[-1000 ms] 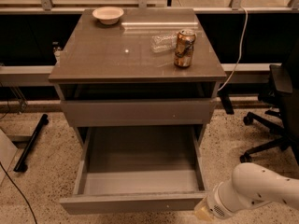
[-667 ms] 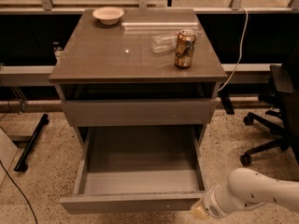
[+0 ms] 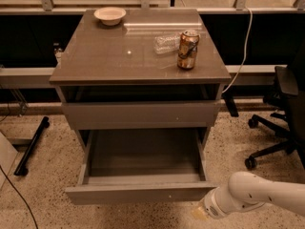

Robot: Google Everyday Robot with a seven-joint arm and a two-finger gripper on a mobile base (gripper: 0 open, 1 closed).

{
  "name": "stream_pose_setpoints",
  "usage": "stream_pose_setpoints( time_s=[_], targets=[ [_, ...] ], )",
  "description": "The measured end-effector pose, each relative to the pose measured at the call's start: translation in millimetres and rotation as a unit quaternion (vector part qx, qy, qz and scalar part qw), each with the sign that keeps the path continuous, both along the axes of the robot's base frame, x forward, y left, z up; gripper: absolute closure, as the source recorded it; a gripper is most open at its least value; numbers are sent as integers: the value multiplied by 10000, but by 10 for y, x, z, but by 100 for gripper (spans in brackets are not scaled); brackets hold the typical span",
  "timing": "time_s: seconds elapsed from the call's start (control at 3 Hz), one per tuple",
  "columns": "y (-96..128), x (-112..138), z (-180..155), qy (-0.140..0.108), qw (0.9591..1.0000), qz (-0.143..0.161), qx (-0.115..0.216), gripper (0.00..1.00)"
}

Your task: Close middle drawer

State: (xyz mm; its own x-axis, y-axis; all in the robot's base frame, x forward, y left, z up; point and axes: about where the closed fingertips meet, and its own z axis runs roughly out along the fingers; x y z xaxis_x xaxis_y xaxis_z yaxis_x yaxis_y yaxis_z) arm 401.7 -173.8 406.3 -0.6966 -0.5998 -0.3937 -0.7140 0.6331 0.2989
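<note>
Pincer beside right front corner of middle drawer

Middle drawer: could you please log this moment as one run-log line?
task: close middle drawer | state: pulled far out | pincer: low, by front panel's right end | contact: cannot tell | closing: not done

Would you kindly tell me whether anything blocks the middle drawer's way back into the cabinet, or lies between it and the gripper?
Nothing visible does. The middle drawer is pulled out with nothing in its box, and the gripper sits just off the right end of its front panel, nothing between them.
</note>
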Motion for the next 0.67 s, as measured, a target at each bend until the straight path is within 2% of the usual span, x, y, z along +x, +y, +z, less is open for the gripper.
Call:
stream_pose_setpoints(
  time_s=[0.33, 0.67],
  targets=[
    [17, 45, -12, -140, 9999, -93, 1, 100],
    [142, 310, -16, -578, 9980, -191, 171, 100]
  ],
)
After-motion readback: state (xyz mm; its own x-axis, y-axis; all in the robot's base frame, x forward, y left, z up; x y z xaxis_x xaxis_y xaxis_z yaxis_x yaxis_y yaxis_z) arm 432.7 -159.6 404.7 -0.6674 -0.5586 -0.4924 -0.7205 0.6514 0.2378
